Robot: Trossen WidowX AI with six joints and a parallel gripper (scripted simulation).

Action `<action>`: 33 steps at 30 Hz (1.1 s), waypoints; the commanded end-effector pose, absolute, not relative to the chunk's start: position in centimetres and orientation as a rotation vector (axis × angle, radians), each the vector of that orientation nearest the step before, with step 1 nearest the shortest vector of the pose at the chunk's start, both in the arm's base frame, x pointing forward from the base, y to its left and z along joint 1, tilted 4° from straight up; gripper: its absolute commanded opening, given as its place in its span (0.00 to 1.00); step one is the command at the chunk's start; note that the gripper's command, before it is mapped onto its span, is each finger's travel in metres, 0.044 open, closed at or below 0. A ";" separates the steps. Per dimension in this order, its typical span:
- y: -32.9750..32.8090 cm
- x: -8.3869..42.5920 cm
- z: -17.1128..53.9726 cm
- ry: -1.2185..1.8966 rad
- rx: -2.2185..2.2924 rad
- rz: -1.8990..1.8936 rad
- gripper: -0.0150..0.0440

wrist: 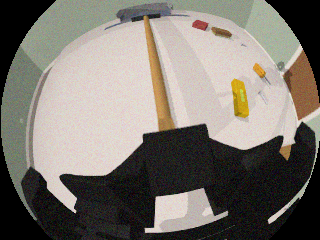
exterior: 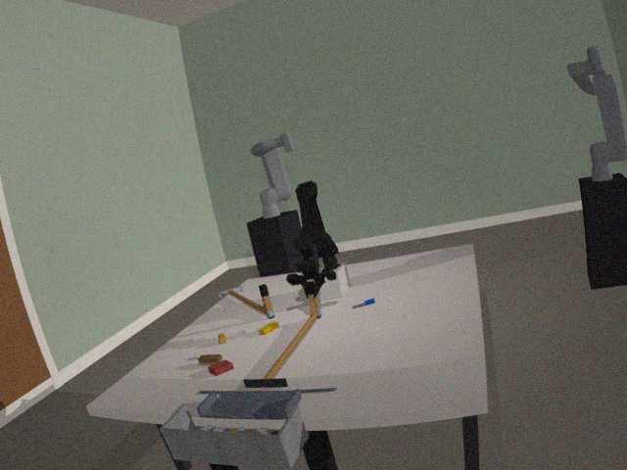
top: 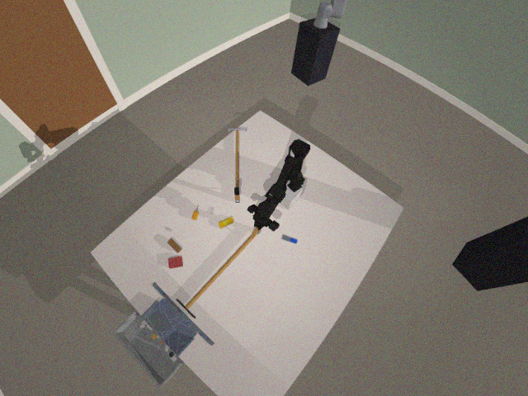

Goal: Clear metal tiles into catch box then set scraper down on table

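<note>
My gripper (top: 257, 228) (exterior: 313, 294) (wrist: 170, 131) is shut on the wooden handle of the long scraper (top: 221, 271) (exterior: 293, 346) (wrist: 155, 75). The scraper points away toward the bench plate, and its dark blade (top: 186, 308) (exterior: 265, 383) is on the arm's side of the plate's near edge. Whether the blade touches the table is unclear. The bluish steel bench plate (top: 165, 314) (exterior: 248, 405) shows no tile that I can make out. The catch box (top: 140, 354) (exterior: 227, 446) at its far end holds several small pieces, white, orange and dark.
A second long-handled tool (top: 237, 157) (exterior: 248, 301) lies to one side. A yellow block (top: 225, 222) (exterior: 268, 328) (wrist: 240, 98), an orange item (top: 195, 214) (wrist: 259, 70), a brown block (top: 174, 245) and a red block (top: 175, 261) lie on that side. A blue-ended item (top: 289, 238) (exterior: 368, 302) lies opposite.
</note>
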State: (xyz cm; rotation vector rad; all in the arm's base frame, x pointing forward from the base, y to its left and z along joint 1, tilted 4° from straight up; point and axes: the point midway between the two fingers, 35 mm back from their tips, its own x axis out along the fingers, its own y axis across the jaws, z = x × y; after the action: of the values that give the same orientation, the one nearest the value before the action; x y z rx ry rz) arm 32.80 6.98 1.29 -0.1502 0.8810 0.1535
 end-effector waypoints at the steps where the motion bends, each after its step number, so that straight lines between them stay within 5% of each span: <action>1: 6.8 32.1 1.3 0.871 -0.145 0.148 0.25; 33: 6.8 31.9 1.1 0.882 -0.150 0.154 0.25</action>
State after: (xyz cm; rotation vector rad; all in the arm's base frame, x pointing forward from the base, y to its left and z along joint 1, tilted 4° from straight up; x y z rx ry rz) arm 31.88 6.77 1.11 -0.1504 0.8817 0.1535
